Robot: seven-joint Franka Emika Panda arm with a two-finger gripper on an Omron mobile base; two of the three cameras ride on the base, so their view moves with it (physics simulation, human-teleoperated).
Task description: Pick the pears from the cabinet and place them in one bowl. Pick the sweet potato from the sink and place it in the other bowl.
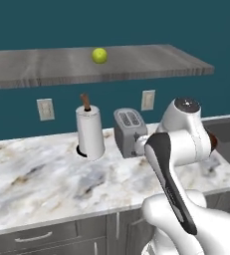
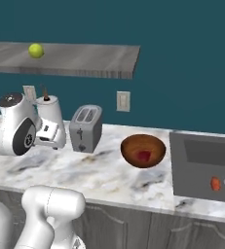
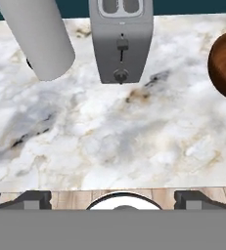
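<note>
Marbled countertop point(image 3: 109, 136), nearest: gripper point(image 3: 112, 200) hangs over it, jaws spread wide, holding nothing. Beyond: toaster point(image 2: 85, 127) and paper-towel roll point(image 1: 90, 132). Right of these, dark wooden bowl point(image 2: 143, 151) with the red pear point(image 2: 143, 155) inside. Sink point(image 2: 204, 168) holds the sweet potato point(image 2: 215, 183). Farthest, high: cabinet point(image 1: 91, 64) bearing the yellow-green pear point(image 1: 99, 55). Step in hand, apparently: fetching the second pear. Next calls for a high reach to it.

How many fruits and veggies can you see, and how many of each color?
Yellow-green pear on the cabinet: 1
Dark red pear in the dark wooden bowl: 1
Orange sweet potato in the sink: 1
Total: 3
</note>
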